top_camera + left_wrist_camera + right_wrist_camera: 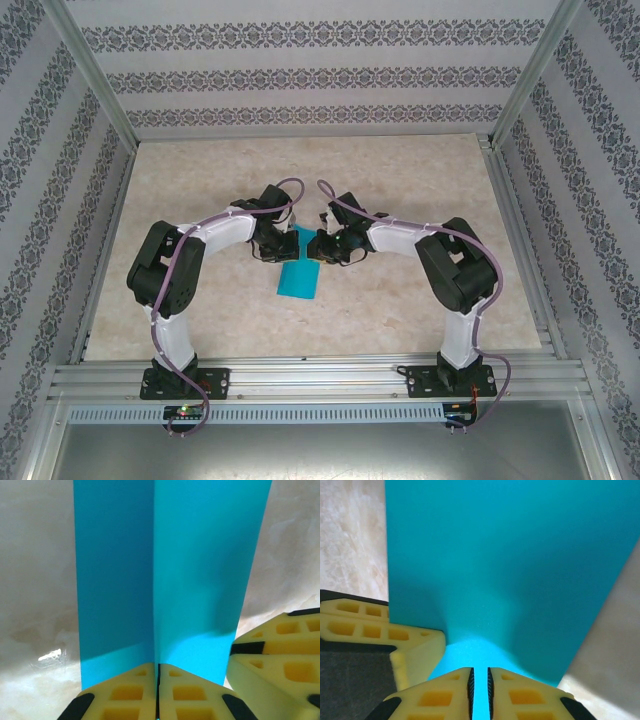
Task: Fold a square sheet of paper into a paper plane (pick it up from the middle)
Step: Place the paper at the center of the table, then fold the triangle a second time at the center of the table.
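1. Surface, marbled beige: beneath the sheet of paper.
2. Sheet of paper, teal, creased lengthwise: lies mid-surface, far end between both hands.
3. Left hand: at sheet's far-left end, fingers pressed together, pinching the crease.
4. Right hand: at sheet's far-right end, fingers slightly open over the sheet.

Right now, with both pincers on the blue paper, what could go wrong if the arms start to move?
1. The left pincer and the right pincer are at the same edge of the square sheet of paper, side by side. Pulling apart could shift it.
2. A narrow slit shows between the right pincer's fingers, so the sheet may slip out there.
3. The pincers sit very close together and might bump.
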Motion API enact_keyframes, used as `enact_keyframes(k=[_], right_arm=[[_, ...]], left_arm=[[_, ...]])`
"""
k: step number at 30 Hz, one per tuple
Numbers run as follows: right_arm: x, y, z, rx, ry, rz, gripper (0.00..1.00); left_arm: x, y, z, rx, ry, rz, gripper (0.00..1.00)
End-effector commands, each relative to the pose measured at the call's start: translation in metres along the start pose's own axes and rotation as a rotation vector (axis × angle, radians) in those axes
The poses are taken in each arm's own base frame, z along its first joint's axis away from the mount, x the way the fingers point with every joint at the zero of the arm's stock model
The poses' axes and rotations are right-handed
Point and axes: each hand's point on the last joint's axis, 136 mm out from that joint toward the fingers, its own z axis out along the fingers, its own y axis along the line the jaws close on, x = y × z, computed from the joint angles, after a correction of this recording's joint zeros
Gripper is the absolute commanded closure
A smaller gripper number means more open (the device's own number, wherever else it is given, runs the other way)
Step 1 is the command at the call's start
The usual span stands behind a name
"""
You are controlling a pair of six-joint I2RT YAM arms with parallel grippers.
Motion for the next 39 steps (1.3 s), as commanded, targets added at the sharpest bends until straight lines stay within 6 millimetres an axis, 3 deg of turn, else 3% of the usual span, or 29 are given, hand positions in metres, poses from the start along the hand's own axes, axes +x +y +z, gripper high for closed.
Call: enact_keyframes(k=[1,8,11,20,27,35,39], right_arm=[[-0.005,-0.001,0.003,0.005,0.003,-0.015,0.83],[-0.001,-0.020,0.014,0.058,0.024,0.006,0.83],[0.000,-0.024,0.015,0.072,0.025,0.009,0.83],[0.000,-0.034,0.016,0.106,0.027,0.011,0.82],[-0.001,-0.037,0.016,0.116,0.028,0.017,0.82],[0.001,-0.040,0.016,0.115,0.030,0.027,0.82],[0.002,-0.040,0.015,0.094,0.032,0.039,0.82]], left_arm=[[-0.007,-0.004,-0.014,0.021,-0.057,-0.008,0.88],[0.008,-0.017,-0.016,0.138,-0.039,-0.031,0.67],[0.016,-0.018,-0.012,0.173,-0.023,-0.043,0.64],[0.048,-0.019,-0.015,0.226,0.016,-0.053,0.61],[0.065,-0.028,-0.017,0.277,0.046,-0.033,0.69],[0.045,-0.058,-0.023,0.421,0.003,-0.005,0.71],[0.033,-0.061,-0.020,0.416,-0.019,-0.010,0.68]])
